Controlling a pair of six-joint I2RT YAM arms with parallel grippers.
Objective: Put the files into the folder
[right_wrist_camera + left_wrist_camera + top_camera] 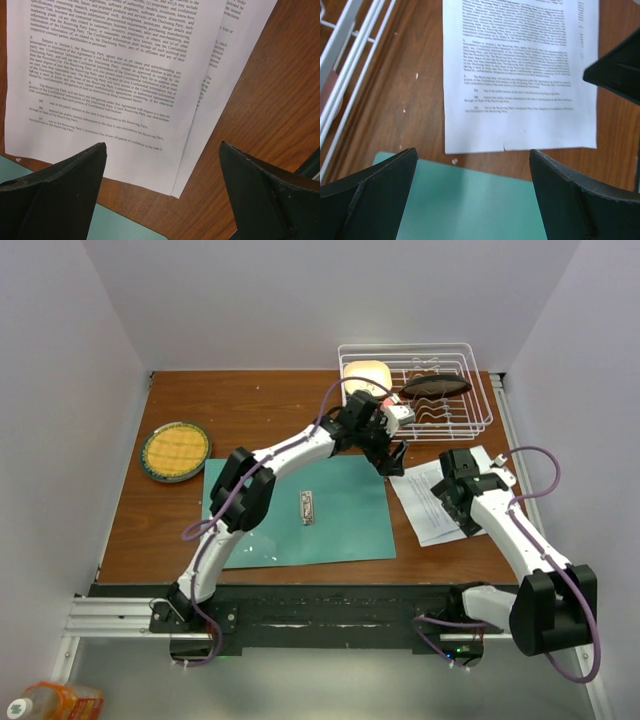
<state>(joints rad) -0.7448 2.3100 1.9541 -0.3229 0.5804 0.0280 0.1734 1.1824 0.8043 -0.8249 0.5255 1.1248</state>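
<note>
The teal folder (pixel 300 510) lies flat in the middle of the table. Its corner shows in the left wrist view (pixel 470 200) and the right wrist view (pixel 75 225). The files (pixel 425 515) are white printed sheets lying on the wood just right of the folder. In the right wrist view the files (pixel 110 75) are two sheets, one slid askew under the other. My left gripper (pixel 393 460) hangs open over the folder's far right corner, with nothing between its fingers (pixel 473 150). My right gripper (pixel 447 478) stands open above the files, empty (pixel 162 145).
A small metal clip (pixel 308 508) rests on the folder. A white wire rack (pixel 470 410) at the back right holds a yellow item and a dark one; its bars (pixel 345 65) run close to my left gripper. A round yellow plate (pixel 175 451) sits at the left.
</note>
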